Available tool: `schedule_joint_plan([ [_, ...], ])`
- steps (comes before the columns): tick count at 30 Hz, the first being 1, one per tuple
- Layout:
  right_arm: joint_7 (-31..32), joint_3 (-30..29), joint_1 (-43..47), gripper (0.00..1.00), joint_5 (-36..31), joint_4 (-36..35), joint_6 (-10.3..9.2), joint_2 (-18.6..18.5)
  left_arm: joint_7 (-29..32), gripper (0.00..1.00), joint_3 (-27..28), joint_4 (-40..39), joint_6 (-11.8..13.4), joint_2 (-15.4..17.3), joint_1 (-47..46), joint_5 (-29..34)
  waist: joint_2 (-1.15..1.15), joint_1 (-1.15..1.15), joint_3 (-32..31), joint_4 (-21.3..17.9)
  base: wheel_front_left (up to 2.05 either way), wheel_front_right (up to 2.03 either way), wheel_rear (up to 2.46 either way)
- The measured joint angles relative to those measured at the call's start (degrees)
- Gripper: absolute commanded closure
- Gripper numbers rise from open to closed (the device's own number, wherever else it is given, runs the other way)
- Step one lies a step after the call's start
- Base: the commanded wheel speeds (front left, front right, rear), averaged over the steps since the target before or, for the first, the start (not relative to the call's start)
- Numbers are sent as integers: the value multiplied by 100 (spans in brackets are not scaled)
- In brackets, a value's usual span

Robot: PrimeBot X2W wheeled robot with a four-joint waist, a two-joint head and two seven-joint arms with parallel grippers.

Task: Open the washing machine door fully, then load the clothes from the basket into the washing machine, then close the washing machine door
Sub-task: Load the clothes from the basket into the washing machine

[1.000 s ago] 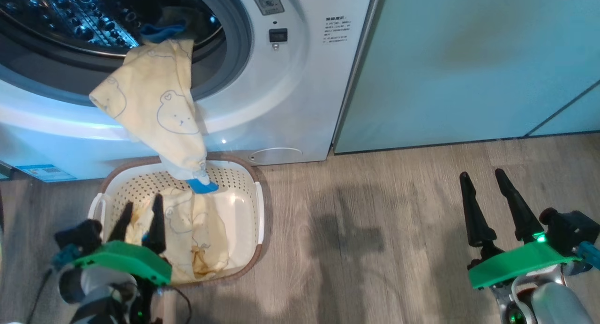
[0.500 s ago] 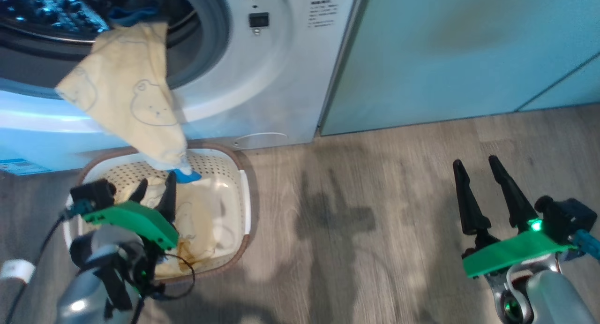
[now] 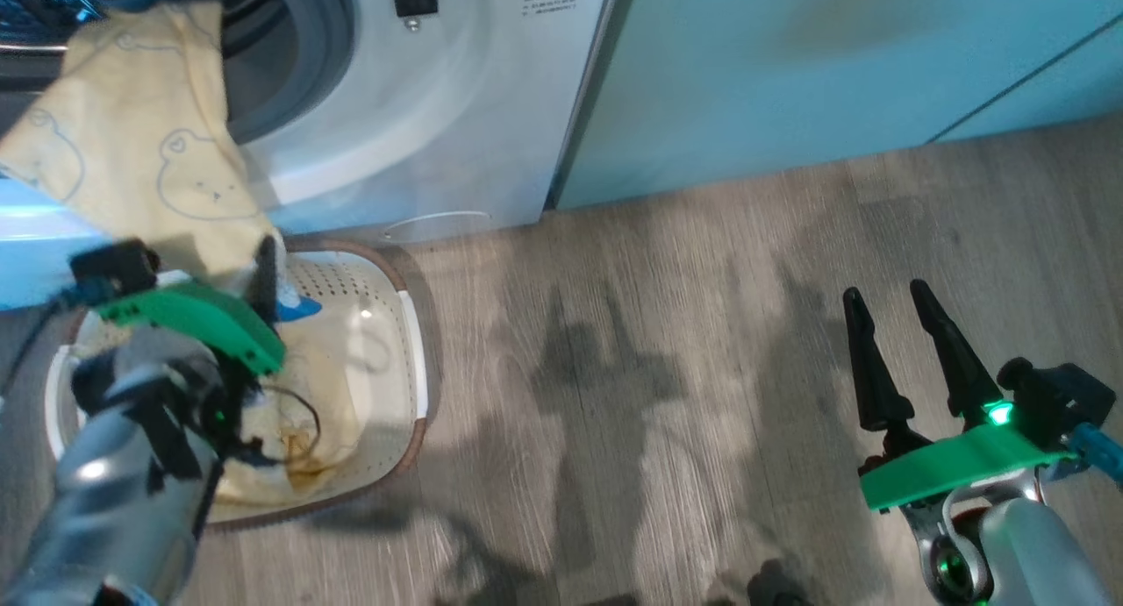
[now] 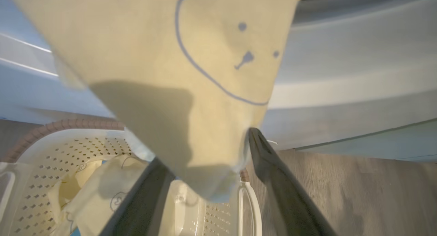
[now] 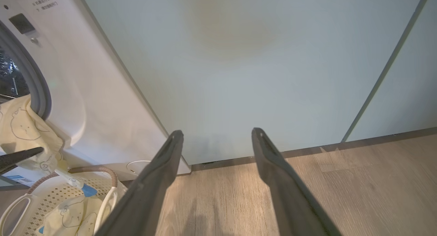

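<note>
Now, your basket [image 3: 368,277] holds one yellow garment [image 3: 325,387]; a second garment [image 3: 132,167] hangs from the washing machine [image 3: 421,132] opening down to the basket's rim. Your left gripper [image 4: 205,147] gapes around its hem, unclamped; your right gripper [image 3: 884,288] is spread, empty.

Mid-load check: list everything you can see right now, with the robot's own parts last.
washing machine: one, white with a grey ring round the opening, upper left.
hanging garment: one, pale yellow with bear prints, draped out of the opening toward the basket.
basket: one, cream with a brown rim, on the floor before the machine.
clothes in basket: count unclear, pale yellow, lying inside.
cabinet doors: two showing, pale teal, right of the machine.
floor: one, grey-brown wood look.
left gripper: one, dark, open, astride the hanging garment's lower end.
right gripper: one, dark, open, over the floor, lower right.
</note>
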Motion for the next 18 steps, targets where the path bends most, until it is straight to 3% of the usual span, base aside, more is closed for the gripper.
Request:
schedule_joint_plan([
  [17, 0, 33, -347, 0, 0, -69, 0, 41, -197, 0, -110, 905, 0, 143, -1255, -44, 0, -1, 601, -52, 0, 0, 0],
  [18, 0, 33, -364, 0, 0, -81, 0, 41, -201, 25, -111, 909, 0, 146, -1262, -43, 0, -1, 622, -49, 0, 0, 0],
])
